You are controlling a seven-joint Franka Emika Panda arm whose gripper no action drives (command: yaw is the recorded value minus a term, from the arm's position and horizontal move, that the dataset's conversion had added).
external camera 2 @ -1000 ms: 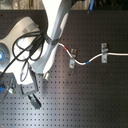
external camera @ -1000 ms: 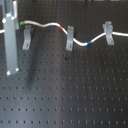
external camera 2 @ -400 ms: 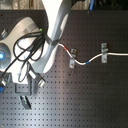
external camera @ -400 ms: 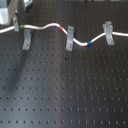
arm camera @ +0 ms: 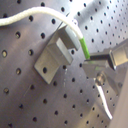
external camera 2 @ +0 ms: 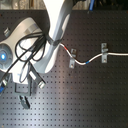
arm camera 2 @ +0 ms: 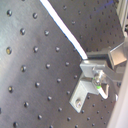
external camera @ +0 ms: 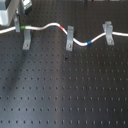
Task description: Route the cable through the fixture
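cable (external camera: 50, 25): white cord with red, blue and green bands, running away from the gripper across all three clips on the black pegboard tabletop (external camera: 65, 95)
gripper (arm camera: 92, 62): pinched tight on the cable's green band, right next to the nearest clip (arm camera: 54, 55)
middle clip (external camera: 69, 38): cable drops into it just past the red band
far clip (external camera: 107, 33): cable crosses it after the blue band
first wrist view: shows the green band in the fingers; the second exterior view hides that behind the arm (external camera 2: 57, 20)

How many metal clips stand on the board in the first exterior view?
3, all in a row in the first exterior view: left clip near the gripper, middle clip, right clip. None looks hidden.
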